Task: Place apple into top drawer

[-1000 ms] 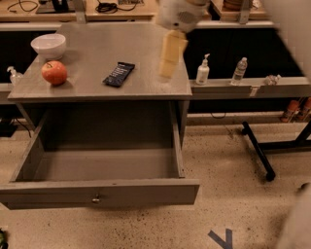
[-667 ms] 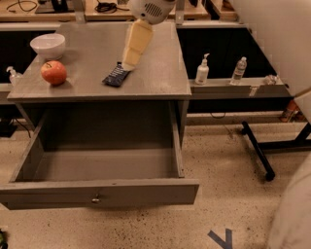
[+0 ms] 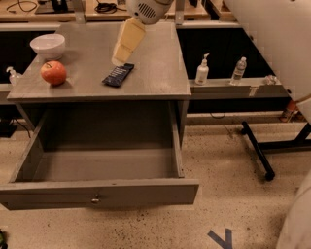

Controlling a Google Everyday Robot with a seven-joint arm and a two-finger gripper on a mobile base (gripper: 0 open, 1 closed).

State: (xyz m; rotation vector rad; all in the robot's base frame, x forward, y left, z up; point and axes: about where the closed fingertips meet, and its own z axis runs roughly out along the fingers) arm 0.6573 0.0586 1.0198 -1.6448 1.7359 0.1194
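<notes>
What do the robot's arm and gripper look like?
The gripper, over the grey table, is a pale yellow, flat wedge. Its wrist is round and white with a patch of tiny holes. The arm is big, smooth and white.

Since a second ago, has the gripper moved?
Yes. The gripper has moved left. It was to the right of the dark packet and now hangs just above it, closer to the apple, but apart from it.
</notes>
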